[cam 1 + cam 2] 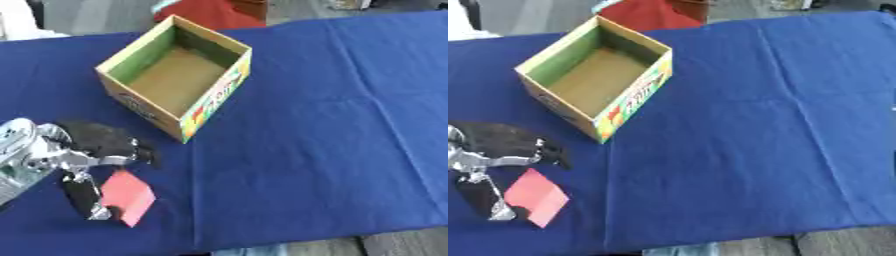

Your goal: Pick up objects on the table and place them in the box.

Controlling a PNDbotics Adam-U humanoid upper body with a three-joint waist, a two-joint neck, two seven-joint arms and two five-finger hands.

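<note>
Down front, the red block (128,196) lies on the blue-draped counter (332,150), left hand (92,150) over it, thumb and fingers spread at its edges, not yet gripping. Box (175,75) looks empty; 1 item left, nothing placed. Right hand unseen.

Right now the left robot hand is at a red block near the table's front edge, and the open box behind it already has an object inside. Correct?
Not quite: the box is empty, as the left eye view shows. The left robot hand is indeed at the red block.
</note>
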